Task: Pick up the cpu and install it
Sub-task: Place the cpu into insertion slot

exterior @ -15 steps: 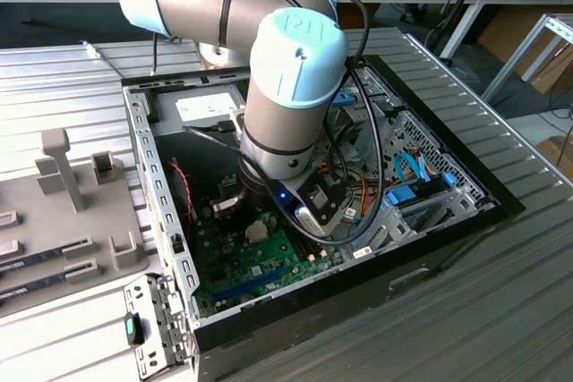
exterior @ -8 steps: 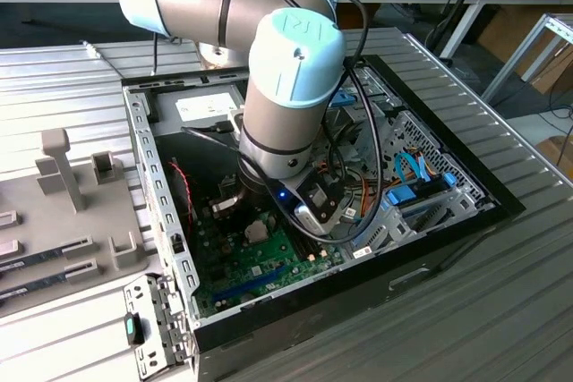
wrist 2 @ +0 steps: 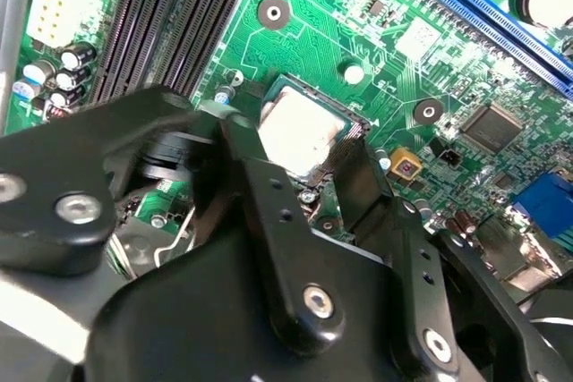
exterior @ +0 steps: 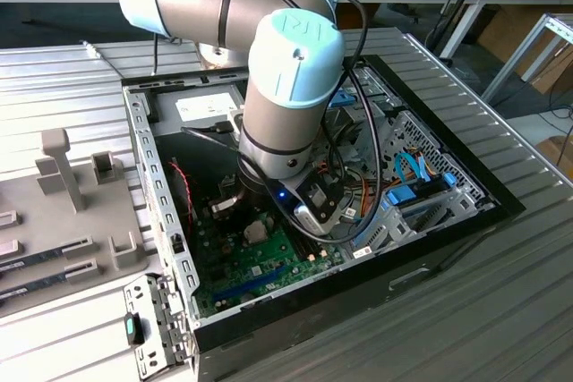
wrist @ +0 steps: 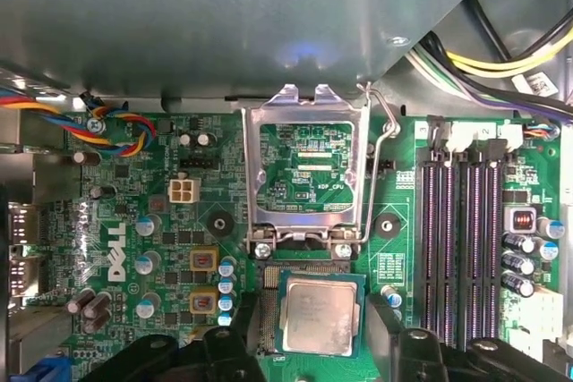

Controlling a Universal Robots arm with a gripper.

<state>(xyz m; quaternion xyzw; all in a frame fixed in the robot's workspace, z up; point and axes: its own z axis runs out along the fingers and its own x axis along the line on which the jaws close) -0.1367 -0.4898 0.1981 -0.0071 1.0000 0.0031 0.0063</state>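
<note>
CPU at socket, between the fingers.
I see the cpu (wrist: 320, 313) lying flat between my spread end effector (wrist: 313, 333) fingers; grip contact unclear.

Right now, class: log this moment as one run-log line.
claw: open, astride cpu | cpu: at socket, skewed | retention frame: raised | arm: inside computer case

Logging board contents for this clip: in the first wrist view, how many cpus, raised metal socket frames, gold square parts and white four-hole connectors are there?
cpu: 1
raised metal socket frame: 1
gold square parts: 3
white four-hole connector: 1
Total: 6
</note>
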